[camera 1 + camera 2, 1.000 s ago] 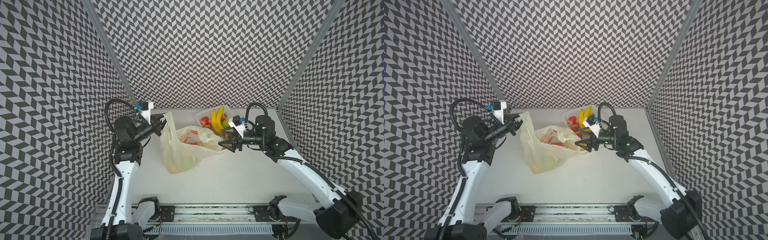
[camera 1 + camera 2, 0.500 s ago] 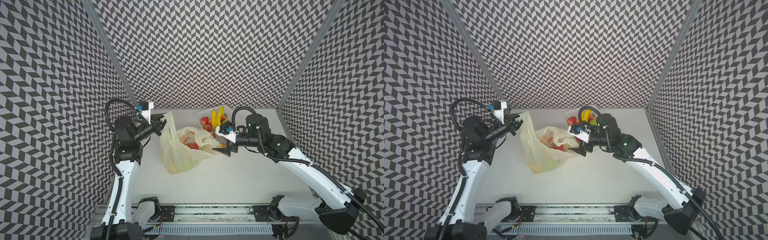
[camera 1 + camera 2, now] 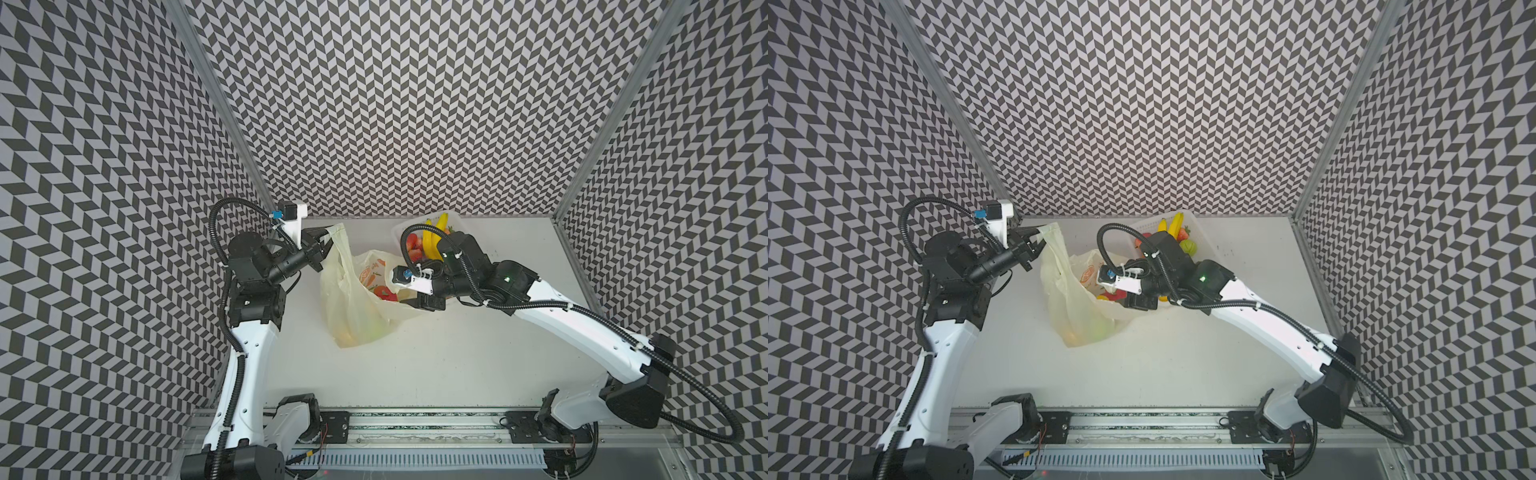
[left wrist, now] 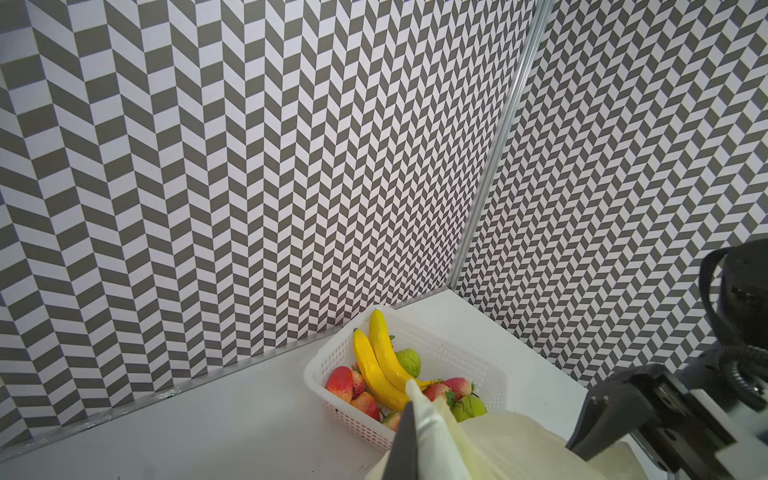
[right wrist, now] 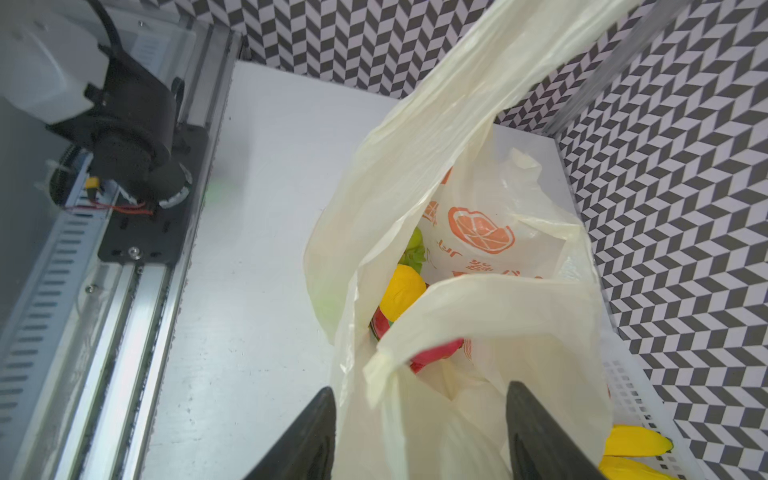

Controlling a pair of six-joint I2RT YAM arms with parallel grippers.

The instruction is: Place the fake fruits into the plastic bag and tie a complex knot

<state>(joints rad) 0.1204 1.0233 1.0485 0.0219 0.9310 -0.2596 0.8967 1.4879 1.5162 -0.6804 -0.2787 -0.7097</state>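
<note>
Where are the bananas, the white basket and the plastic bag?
bananas (image 4: pixel 368 365), left wrist view, middle of one banana.
white basket (image 4: pixel 357 422), left wrist view, its holey side wall.
plastic bag (image 5: pixel 482 230), right wrist view, on its printed orange picture.

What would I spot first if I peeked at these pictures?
Black-and-white zigzag walls all around. In the middle of the white table, the plastic bag hangs open, one handle pinched up by the left gripper. Behind it, yellow bananas poke out of a white basket.

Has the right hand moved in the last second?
Yes: the right hand has shifted left, away from the basket, to the plastic bag.
</note>
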